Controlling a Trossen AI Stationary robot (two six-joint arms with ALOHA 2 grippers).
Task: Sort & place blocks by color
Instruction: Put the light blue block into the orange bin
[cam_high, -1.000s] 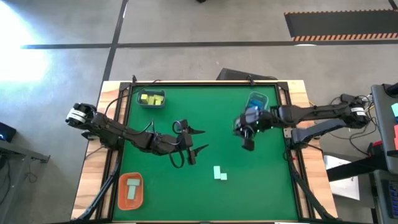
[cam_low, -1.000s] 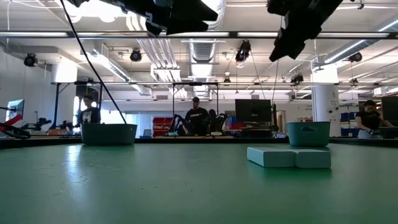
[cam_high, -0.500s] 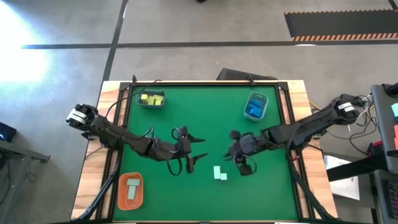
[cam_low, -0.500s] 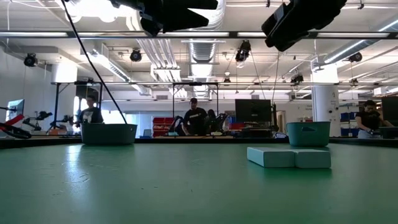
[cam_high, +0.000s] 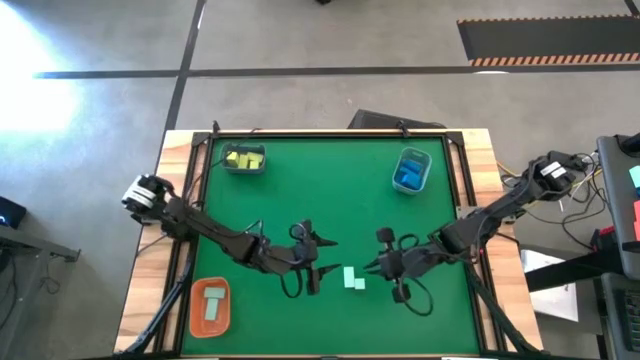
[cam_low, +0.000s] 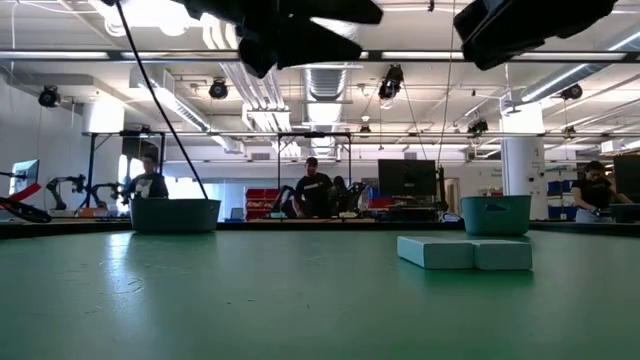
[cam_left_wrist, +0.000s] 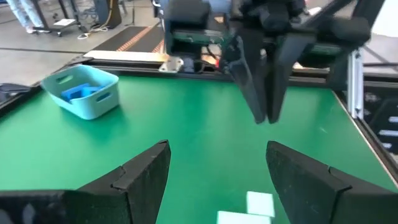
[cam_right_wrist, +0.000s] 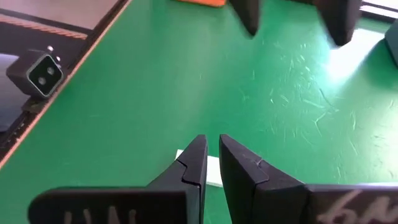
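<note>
Below frame centre, mint blocks (cam_high: 352, 278) await sorting between the spread left tool (cam_high: 318, 262) and the pinched-together, empty right tool (cam_high: 378, 268).

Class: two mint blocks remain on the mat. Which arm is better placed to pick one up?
Probably the left: its pincer is open beside the mint blocks. The right pincer is equally near but shut.

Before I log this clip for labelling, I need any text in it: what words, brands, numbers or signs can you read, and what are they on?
None can be read.
White marks on the right gripper body, at the edge of its own wrist view: cut off, unreadable.
Screens and red bins in the room behind the table, low view: too small to read.
Blocks, grey-blue tray and orange tray: no lettering visible.
</note>
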